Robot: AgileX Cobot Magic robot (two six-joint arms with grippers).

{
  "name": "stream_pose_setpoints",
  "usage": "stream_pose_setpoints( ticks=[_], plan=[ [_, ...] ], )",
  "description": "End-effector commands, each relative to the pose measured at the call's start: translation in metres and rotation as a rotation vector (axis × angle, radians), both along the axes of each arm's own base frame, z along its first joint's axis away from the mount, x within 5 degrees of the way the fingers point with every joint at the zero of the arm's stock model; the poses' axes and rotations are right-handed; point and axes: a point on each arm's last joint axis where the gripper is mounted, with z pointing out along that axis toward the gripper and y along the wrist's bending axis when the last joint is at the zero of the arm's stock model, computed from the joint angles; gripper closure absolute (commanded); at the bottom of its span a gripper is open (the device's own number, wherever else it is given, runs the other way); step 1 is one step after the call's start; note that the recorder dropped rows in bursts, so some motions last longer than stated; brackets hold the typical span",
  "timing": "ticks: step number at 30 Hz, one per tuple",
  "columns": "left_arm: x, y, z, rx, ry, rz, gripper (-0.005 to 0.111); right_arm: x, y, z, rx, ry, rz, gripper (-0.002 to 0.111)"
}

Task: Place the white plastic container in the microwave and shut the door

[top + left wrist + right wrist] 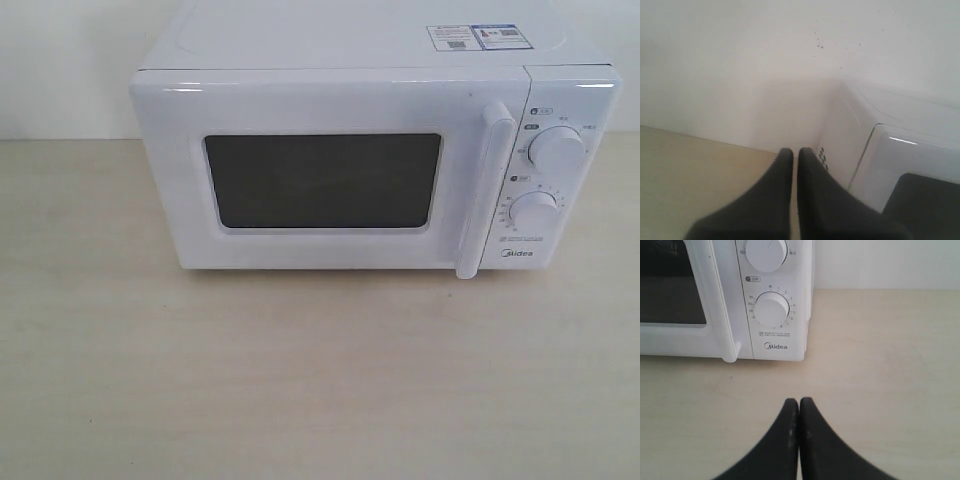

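Closest to the right wrist camera, the right arm's fingers [782, 440] were clenched, dark tips pressed together and holding nothing, over the pale wood-grain surface [880, 365]. Beyond them, well apart, stood the front right corner of the microwave [777, 352], with its Midea logo [776, 346] low on the control panel and the lower dial [771, 310] above that.

The left arm's fingers [777, 190] were clenched as well, with only a thin slit between the tips and nothing gripped. They pointed toward the microwave's left side, where a small cluster of vent holes [823, 157] showed just past the tips, and the white wall [740, 60] rose behind.

In the exterior view neither arm appeared. The microwave sat toward the back of the surface, close to the wall. The door [320, 105] was shut flush with the body, its dark window [323, 180] showing nothing of the inside. The vertical white handle [485, 190] ran down the door's right edge, just beside the two round dials, with the upper dial [557, 150] above the lower one. Two stickers [473, 37] lay on the microwave's top, near its right front.

The white plastic container showed in no view, and I could not tell whether it lay behind the dark window.
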Motion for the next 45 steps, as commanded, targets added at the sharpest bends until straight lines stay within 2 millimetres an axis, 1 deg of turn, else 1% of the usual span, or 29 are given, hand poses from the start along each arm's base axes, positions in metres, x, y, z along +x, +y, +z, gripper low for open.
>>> stream_pose_setpoints(
  ticks=[1, 3, 4, 5, 6, 9, 15, 18, 21, 22, 30, 34, 45],
  plan=[
    [-0.004, -0.006, -0.004, -0.343, 0.047, -0.069, 0.102, 0.000, 0.000, 0.001, -0.008, -0.011, -0.003, 0.109],
    [-0.008, -0.010, -0.005, -0.594, 0.089, -0.115, 0.102, 0.000, 0.000, 0.001, -0.008, -0.011, -0.003, 0.109],
    [-0.010, -0.012, -0.007, -0.666, 0.109, -0.130, 0.102, 0.000, 0.000, 0.001, -0.008, -0.011, -0.003, 0.109],
    [-0.012, -0.012, -0.007, -0.668, 0.116, -0.132, 0.102, 0.000, 0.000, 0.001, -0.008, -0.011, -0.003, 0.109],
    [-0.014, -0.011, -0.008, -0.589, 0.105, -0.122, 0.102, 0.000, 0.000, 0.001, -0.008, -0.011, -0.003, 0.109],
    [-0.018, -0.006, -0.014, -0.157, 0.069, -0.078, 0.102, 0.000, 0.000, 0.001, -0.008, -0.011, -0.003, 0.109],
    [-0.026, -0.002, -0.027, 0.280, -0.024, -0.034, 0.102, 0.000, 0.000, 0.001, -0.008, -0.011, -0.003, 0.109],
    [-0.027, -0.002, -0.041, 0.407, -0.024, -0.031, 0.102, 0.000, 0.000, 0.001, -0.008, -0.011, -0.003, 0.109],
    [-0.027, -0.002, -0.058, 0.399, 0.006, -0.037, 0.102, 0.000, 0.000, 0.002, -0.006, -0.027, -0.002, 0.109],
    [-0.026, -0.002, -0.060, 0.379, 0.015, -0.039, 0.102, 0.000, 0.000, 0.002, -0.006, -0.029, -0.002, 0.109],
    [-0.027, -0.003, -0.071, 0.226, 0.136, -0.065, 0.102, 0.000, 0.000, 0.002, -0.006, -0.029, -0.002, 0.109],
    [-0.029, -0.004, -0.079, 0.150, 0.229, -0.072, 0.102, 0.000, 0.000, 0.002, -0.006, -0.029, -0.002, 0.109],
    [-0.029, -0.002, -0.079, 0.186, 0.233, -0.045, 0.102, 0.000, 0.000, 0.002, -0.006, -0.029, -0.002, 0.109]
  ],
)
